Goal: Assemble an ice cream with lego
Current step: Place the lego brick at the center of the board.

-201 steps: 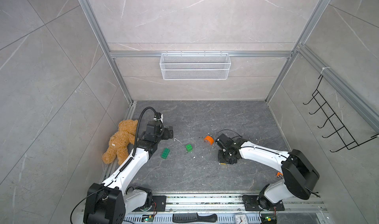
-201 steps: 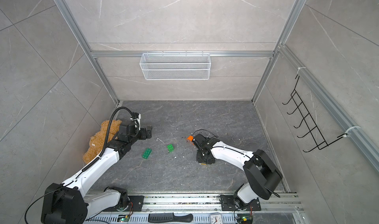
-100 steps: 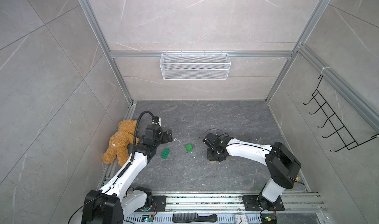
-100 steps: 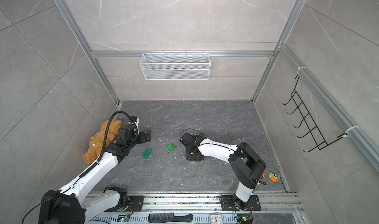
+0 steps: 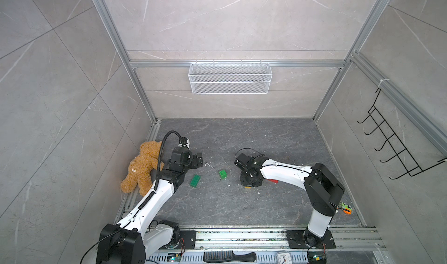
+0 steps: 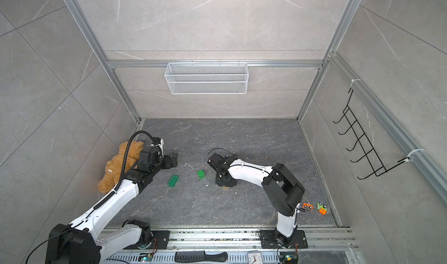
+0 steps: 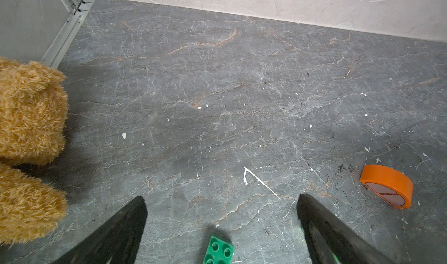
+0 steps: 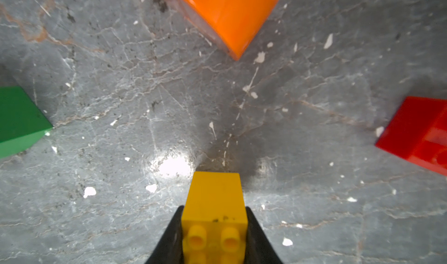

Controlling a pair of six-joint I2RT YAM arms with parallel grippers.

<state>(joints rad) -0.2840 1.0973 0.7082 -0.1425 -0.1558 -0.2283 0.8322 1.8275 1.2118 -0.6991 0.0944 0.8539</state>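
Right end effector (image 8: 214,210) clamps yellow brick (image 8: 214,195) | left end effector (image 7: 221,198) spread | floor (image 7: 217,81) grey stone

Holds left gripper (image 7: 221,200) spread wide, raised near the floor's (image 5: 242,202) left edge; points right gripper (image 8: 214,208) down mid-floor, clamped on yellow brick (image 8: 214,192).

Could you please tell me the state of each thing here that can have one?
Left gripper, open, empty.
Right gripper, shut on the yellow brick.
Yellow brick, held, joined to nothing.
Orange half-round piece, loose on the floor.
Red brick, loose on the floor.
Long green brick, loose, studs up.
Small green brick, loose, apart from others.
Teddy bear, lying on the floor.
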